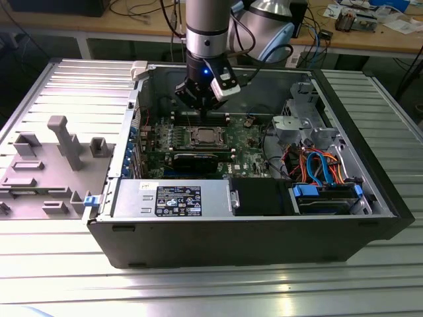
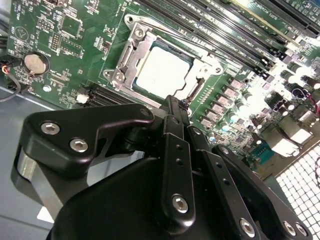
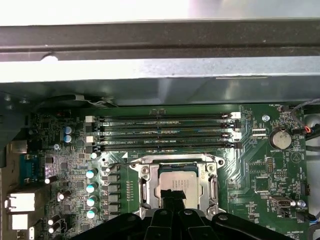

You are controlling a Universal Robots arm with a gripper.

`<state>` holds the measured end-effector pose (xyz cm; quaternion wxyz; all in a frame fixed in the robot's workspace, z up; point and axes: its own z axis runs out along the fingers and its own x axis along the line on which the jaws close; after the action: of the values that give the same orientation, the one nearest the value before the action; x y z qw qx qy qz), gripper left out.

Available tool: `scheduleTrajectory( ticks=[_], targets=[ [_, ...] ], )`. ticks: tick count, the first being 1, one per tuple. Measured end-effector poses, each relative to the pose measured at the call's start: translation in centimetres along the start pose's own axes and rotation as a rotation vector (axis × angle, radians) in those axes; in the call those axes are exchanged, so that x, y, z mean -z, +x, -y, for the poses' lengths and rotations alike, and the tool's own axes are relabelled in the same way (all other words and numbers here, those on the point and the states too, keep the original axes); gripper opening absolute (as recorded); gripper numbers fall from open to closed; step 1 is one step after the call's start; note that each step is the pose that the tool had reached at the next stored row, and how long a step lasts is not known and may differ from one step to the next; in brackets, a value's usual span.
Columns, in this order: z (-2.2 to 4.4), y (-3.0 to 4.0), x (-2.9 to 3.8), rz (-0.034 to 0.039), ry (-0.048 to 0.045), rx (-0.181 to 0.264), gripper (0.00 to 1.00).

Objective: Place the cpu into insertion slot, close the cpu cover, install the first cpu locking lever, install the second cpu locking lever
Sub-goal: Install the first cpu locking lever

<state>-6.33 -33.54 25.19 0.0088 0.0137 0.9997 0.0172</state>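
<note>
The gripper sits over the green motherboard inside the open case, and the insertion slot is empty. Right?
The insertion slot is not empty: the second wrist view shows the cpu seated in it. The gripper does sit over the green motherboard inside the open case.

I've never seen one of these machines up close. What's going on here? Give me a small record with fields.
setting: open computer case on a ribbed metal table
cpu: seated in the insertion slot on the green motherboard
cpu cover: lying flat around the cpu
gripper: shut, holding nothing, tip just above the cpu's edge
locking levers: cannot tell whether latched
</note>
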Motion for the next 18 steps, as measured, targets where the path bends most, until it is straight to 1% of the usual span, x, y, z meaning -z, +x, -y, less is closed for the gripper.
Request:
scheduleTrajectory(
  ticks=[8,9,12,13,15,16,18],
  targets=[
    [0.03,0.99,0.02,-0.0003,-0.0001,0.007,0.11],
    [0.02,1.02,0.02,-0.0004,-0.0002,0.011,0.11],
    [0.03,1.09,0.02,-0.0015,-0.0006,0.044,0.11],
    [0.05,1.47,0.03,-0.0013,-0.0007,0.048,0.11],
    [0.06,2.11,0.02,0.0012,-0.0008,0.048,0.11],
    [0.07,2.55,0.02,0.0028,-0.0008,0.048,0.11],
    [0.08,3.06,0.02,0.0051,-0.0009,0.048,0.11]
  ],
)
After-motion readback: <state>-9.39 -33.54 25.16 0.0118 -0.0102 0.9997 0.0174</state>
